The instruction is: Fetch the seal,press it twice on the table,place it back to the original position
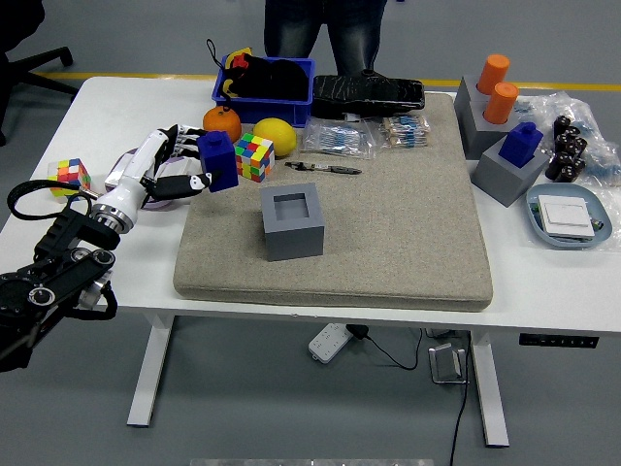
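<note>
Your left hand (173, 173) pinches the blue seal (218, 160) between thumb and fingers, holding it clear of its empty grey holder (292, 223), over the mat's (388, 233) left edge, where you can press it onto the counter (116, 107).

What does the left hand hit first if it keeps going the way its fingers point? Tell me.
Probably the Rubik's cube: the left hand, gripping the blue seal, points rightward at it. Height is unclear from this view, so it might pass above.

Black jointed left arm with looping black cable, white-shelled hand (167, 167) with black-tipped fingers.
</note>
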